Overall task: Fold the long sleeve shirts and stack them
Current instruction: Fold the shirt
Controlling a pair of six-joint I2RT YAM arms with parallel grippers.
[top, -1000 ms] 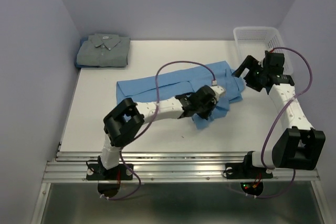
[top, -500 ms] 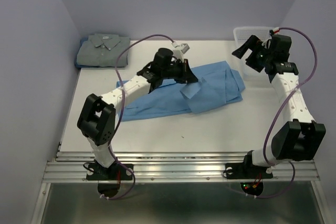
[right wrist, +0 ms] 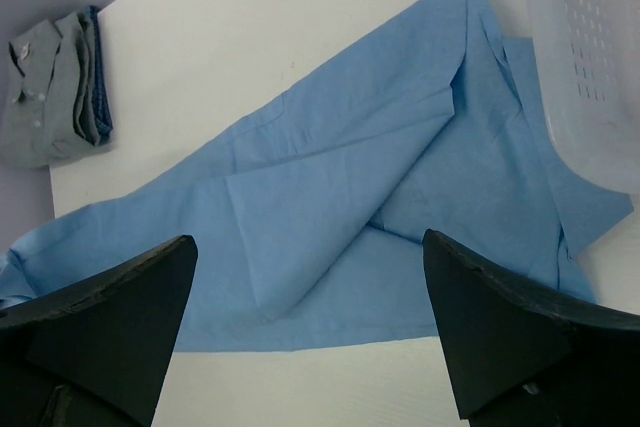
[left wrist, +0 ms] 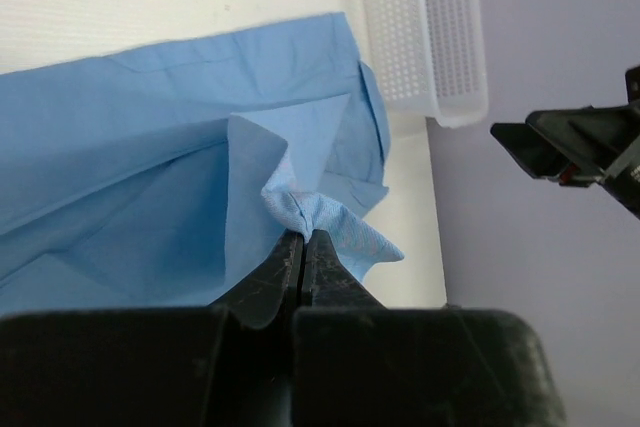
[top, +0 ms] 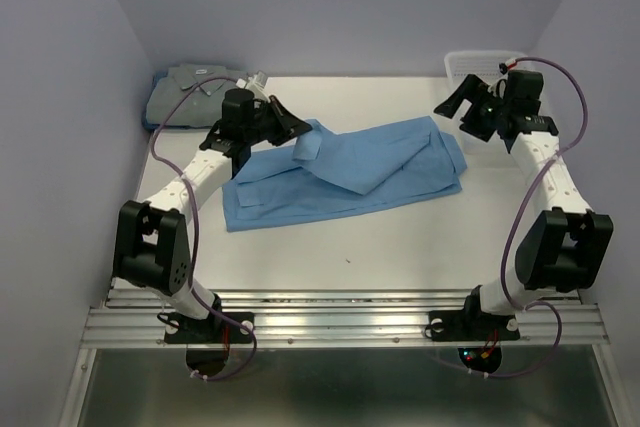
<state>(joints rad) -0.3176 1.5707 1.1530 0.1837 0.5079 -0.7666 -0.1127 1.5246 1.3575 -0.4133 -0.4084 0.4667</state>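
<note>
The sky-blue shirt lies spread across the middle of the white table, partly folded; it also shows in the right wrist view. My left gripper is shut on a bunched end of its cloth, held up over the shirt's left part. The grey-green shirt sits folded at the far left corner, partly hidden by my left arm, and shows in the right wrist view. My right gripper is open and empty, raised beside the shirt's right end.
A white mesh basket stands at the far right corner behind my right gripper; it shows in the left wrist view and the right wrist view. Lilac walls close in the table on three sides.
My left gripper has carried the pinched blue cloth from the shirt's lower right up and across to the far left. My right gripper has risen a little and drawn back.
</note>
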